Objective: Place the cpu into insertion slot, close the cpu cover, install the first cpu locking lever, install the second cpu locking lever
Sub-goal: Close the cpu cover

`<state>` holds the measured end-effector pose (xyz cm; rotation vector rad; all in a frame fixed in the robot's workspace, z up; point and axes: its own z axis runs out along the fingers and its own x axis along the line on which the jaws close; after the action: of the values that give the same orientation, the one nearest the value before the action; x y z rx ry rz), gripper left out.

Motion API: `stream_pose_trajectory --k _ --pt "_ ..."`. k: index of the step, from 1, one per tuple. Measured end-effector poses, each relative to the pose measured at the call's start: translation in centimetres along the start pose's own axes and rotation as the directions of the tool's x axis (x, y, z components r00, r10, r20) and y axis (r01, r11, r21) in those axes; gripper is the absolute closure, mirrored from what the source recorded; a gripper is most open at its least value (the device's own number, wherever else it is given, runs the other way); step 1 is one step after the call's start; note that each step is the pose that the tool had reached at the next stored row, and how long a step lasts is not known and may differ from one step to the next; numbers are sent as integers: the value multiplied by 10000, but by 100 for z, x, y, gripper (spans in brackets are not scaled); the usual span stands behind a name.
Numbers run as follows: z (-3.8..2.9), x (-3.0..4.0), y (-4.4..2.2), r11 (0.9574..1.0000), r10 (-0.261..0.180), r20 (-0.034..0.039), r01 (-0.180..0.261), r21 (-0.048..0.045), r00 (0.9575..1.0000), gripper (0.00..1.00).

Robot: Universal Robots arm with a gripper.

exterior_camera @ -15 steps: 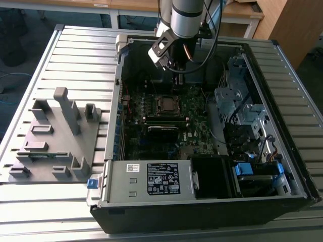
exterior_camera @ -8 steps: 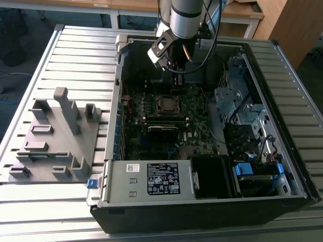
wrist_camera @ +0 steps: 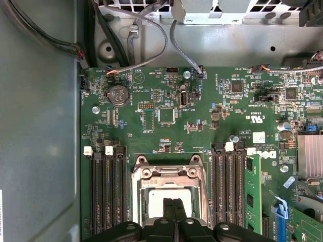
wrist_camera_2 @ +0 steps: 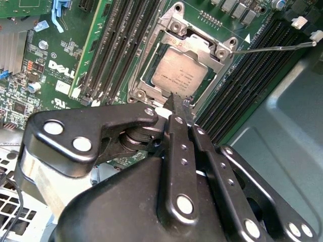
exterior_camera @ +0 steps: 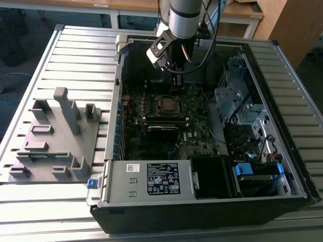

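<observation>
Above the open black computer case (exterior_camera: 202,212), my jaws hang clenched, empty. Second wrist view: the dull silver-grey square cpu (wrist_camera_2: 175,75) lies flat inside the silver-rimmed insertion slot (wrist_camera_2: 144,93), a thin wire lever (wrist_camera_2: 272,49) jutting aside.

An open computer case (exterior_camera: 192,214) is laid on its side on a slatted metal table (exterior_camera: 75,55). A green circuit board (exterior_camera: 197,136) is exposed inside. A square socket (exterior_camera: 157,106) with a silvery rim is located toward the far middle of the board, and a grey chip (exterior_camera: 166,104) is seated in it. The gripper (exterior_camera: 176,80) of the robot arm (exterior_camera: 182,17) is held above the board's far edge, just beyond the socket. A labelled silver box (exterior_camera: 126,184) is fitted along the near wall. A metal drive cage (exterior_camera: 234,98) is mounted at the exterior view's right. A grey fixture plate (exterior_camera: 50,146) with upright posts is placed on the table at the exterior view's left, beside the case.
</observation>
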<state>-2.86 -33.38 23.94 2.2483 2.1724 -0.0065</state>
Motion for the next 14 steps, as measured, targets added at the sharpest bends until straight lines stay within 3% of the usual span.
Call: stream_pose_trajectory --k 14 --pt "0 0 -5 10000 -84 0 84 -1 10000 90"
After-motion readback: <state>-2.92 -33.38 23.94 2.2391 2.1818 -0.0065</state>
